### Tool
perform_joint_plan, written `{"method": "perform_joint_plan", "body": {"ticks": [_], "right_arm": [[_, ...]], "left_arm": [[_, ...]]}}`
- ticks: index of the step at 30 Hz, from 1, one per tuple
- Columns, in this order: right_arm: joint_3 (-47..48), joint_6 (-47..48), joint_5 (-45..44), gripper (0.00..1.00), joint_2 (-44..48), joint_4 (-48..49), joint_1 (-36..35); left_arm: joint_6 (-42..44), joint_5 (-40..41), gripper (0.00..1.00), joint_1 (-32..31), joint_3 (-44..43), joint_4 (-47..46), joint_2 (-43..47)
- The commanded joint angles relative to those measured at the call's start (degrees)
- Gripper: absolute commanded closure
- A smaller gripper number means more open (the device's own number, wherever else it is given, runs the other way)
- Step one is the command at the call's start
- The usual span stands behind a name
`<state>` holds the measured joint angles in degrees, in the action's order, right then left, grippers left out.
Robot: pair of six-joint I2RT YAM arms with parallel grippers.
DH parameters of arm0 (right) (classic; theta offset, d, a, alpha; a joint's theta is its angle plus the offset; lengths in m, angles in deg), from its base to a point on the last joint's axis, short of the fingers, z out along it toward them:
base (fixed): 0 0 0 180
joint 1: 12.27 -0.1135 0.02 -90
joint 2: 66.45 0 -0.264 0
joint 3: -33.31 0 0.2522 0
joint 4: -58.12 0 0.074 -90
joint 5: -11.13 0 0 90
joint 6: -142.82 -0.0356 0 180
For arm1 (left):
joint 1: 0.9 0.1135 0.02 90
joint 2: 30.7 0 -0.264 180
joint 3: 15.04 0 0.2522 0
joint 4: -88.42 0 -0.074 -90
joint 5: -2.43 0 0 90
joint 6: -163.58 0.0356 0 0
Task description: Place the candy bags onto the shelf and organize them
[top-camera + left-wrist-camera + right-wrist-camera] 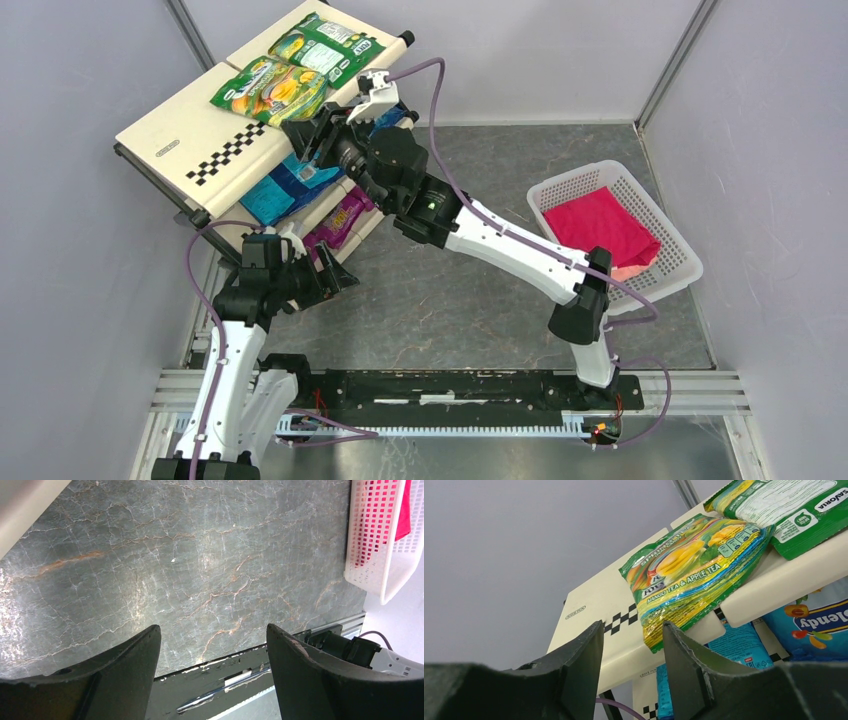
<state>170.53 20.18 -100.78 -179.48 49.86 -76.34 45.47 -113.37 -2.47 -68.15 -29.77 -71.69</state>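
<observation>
The basket (560,196), right of the shelf (190,140), holds a red cloth (600,228). The shelf's top tier carries two green bags (689,575); one reads "MANGO TEA & APPLE TEA". Below, blue bags (280,190) and a purple bag (345,218) hide partly behind my right arm (500,240). My right end effector (633,627) faces the shelf, narrowly parted and empty. My left end effector (212,630) hangs wide and empty over the tabletop (200,555).

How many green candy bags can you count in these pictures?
2. Both lie on the top tier of the shelf: the nearer bag by the checkered stripe, the farther bag beside it. The right arm covers lower tiers, so more may be hidden.
</observation>
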Motion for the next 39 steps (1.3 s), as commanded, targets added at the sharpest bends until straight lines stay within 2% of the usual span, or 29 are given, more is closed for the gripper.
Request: {"method": "perform_joint_plan", "body": {"ticks": [1,5,9,17,24,29,32,34,39], "right_arm": [[3.6,0.9,2.5,0.49,-3.0,1.1,0.8],[5.3,-0.2,3.7,0.62,-5.1,1.4,1.2],[6.2,0.1,3.8,0.67,-6.8,2.9,1.3],[11.0,3.4,5.9,0.71,-14.0,10.3,1.4],[11.5,6.9,6.0,0.7,-14.4,11.8,1.3],[8.7,12.8,5.1,0.61,-6.3,8.1,0.7],[3.6,16.9,4.6,0.48,1.7,4.6,0.3],[-0.9,20.3,4.5,0.39,7.3,1.8,0.2],[-14.7,28.1,0.0,0.12,22.3,-5.3,0.1]], "left_arm": [[3.2,-1.0,0.16,0.4,-0.4,-0.8,-0.3],[3.3,-1.0,0.16,0.4,-0.3,-0.8,-0.3],[3.5,-1.0,0.16,0.4,-0.5,-0.8,-0.6],[3.6,-1.2,0.16,0.4,-0.5,-0.8,-1.0],[3.7,-1.4,0.16,0.4,-0.4,-0.8,-0.9],[4.3,-6.0,0.14,0.4,-0.8,-2.0,-0.6],[4.9,-13.1,0.14,0.4,-2.0,-4.3,1.2],[5.6,-17.3,0.1,0.3,-3.7,-5.8,3.9],[6.0,-23.2,0.08,-5.8,-9.6,-9.5,8.3]]}}
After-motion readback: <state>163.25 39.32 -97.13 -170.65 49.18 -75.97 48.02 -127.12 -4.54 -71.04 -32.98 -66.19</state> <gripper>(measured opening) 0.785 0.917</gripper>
